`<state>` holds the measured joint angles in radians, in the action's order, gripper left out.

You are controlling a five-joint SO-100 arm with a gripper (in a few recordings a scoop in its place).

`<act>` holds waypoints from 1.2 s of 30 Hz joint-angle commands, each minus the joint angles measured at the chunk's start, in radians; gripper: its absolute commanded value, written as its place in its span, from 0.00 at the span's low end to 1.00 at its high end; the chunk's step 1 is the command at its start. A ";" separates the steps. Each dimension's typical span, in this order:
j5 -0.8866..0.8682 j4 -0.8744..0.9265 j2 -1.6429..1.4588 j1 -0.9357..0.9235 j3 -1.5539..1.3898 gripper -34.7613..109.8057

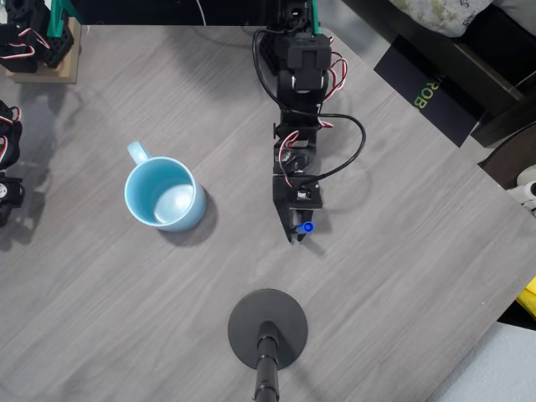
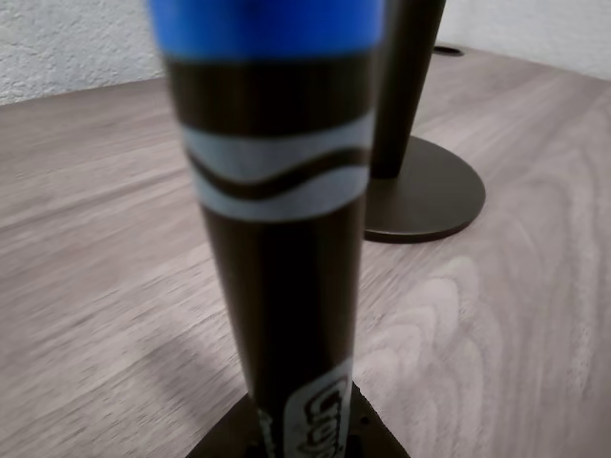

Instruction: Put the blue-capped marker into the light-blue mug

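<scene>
Grey wood-grain table [image 1: 100, 318]. Gripper [image 1: 300, 224] near table centre, fingers clamped on blue-capped marker [image 2: 282, 248]; marker upright, cap up, standing on tabletop. Light-blue mug [image 1: 164, 194] well apart to left in overhead view, handle upper-left. Black round stand base [image 1: 268, 328] nearby.

A grey wood-grain worktop [image 1: 402, 276] is filling the scene, its corner cut off at an angle. A white textured wall [image 2: 67, 43] is standing behind it, with soft shadows lying across the surface.
</scene>
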<state>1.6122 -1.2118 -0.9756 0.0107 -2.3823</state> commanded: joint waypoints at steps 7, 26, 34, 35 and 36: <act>0.017 0.015 -0.175 -0.031 -0.025 0.24; -0.063 0.670 -0.982 -0.287 -0.005 0.24; -0.071 0.799 -1.118 -0.434 0.000 0.24; -0.071 0.801 -1.124 -0.453 -0.002 0.24; -0.071 0.802 -1.129 -0.472 -0.005 0.24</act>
<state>1.5493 -0.4157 -2.0540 -0.4111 -2.4222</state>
